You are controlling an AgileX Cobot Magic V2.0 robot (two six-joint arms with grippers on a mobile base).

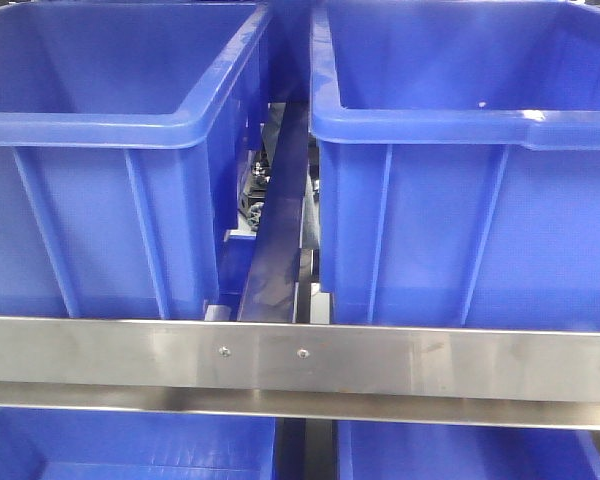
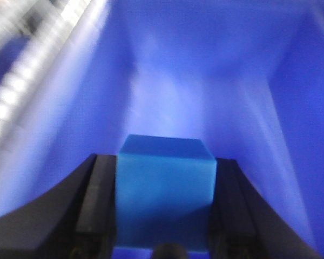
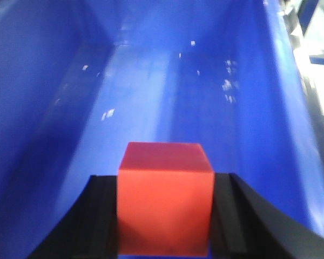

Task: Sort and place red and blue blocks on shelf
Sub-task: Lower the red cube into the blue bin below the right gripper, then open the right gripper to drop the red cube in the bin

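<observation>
Left wrist view: blue block point(image 2: 164, 194) is held tight between the left gripper point(image 2: 164, 208) jaws inside a blue tub point(image 2: 216, 81), red block point(image 3: 164, 199) likewise clamped by the right gripper point(image 3: 164, 213) over another tub point(image 3: 151, 81); a high release risks bounce or tumble.

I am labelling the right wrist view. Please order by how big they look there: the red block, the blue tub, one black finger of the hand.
1. Blue tub, fills the frame.
2. Red block.
3. Black finger, partly cut off and very near the camera, so this rank is unsure.
</observation>
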